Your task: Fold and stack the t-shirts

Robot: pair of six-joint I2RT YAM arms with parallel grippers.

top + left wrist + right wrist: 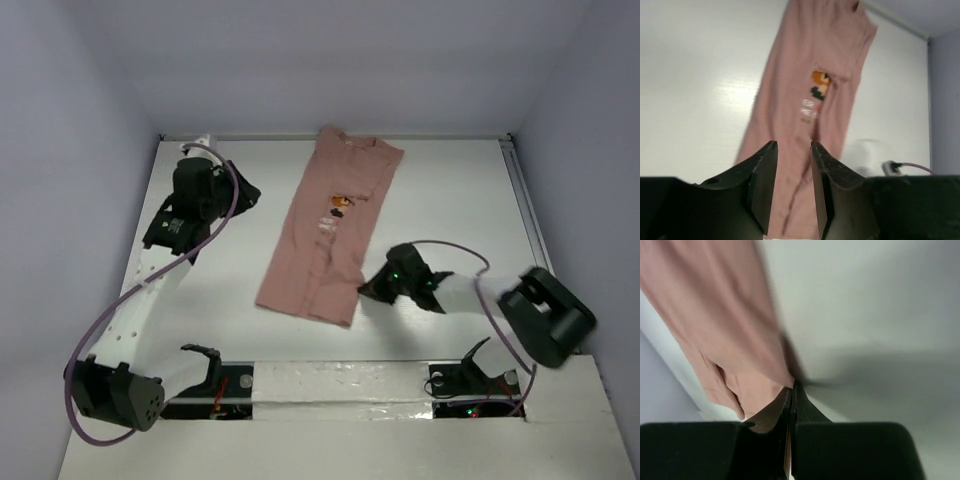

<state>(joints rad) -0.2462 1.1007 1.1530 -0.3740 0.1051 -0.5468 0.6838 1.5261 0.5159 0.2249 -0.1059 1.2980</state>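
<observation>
A dusty-pink t-shirt (pixel 325 235) lies on the white table (pixel 455 195), folded lengthwise into a long strip, collar end at the back. Its orange-and-brown chest graphic (pixel 338 208) shows at the fold. My left gripper (pixel 250 192) is open and empty, off to the shirt's left near the back. In the left wrist view the shirt (pixel 825 45) and graphic (pixel 821 85) lie beyond the spread gripper (pixel 793 144). My right gripper (pixel 368 290) is at the shirt's near right edge, shut on the fabric. The right wrist view shows pink cloth (pixel 715 300) pinched in the gripper (pixel 792 388).
Pale walls enclose the table on the left, back and right. A raised white strip (pixel 340 385) runs along the near edge between the arm bases. A purple cable (pixel 110 320) loops from the left arm, and another (pixel 480 270) trails from the right arm.
</observation>
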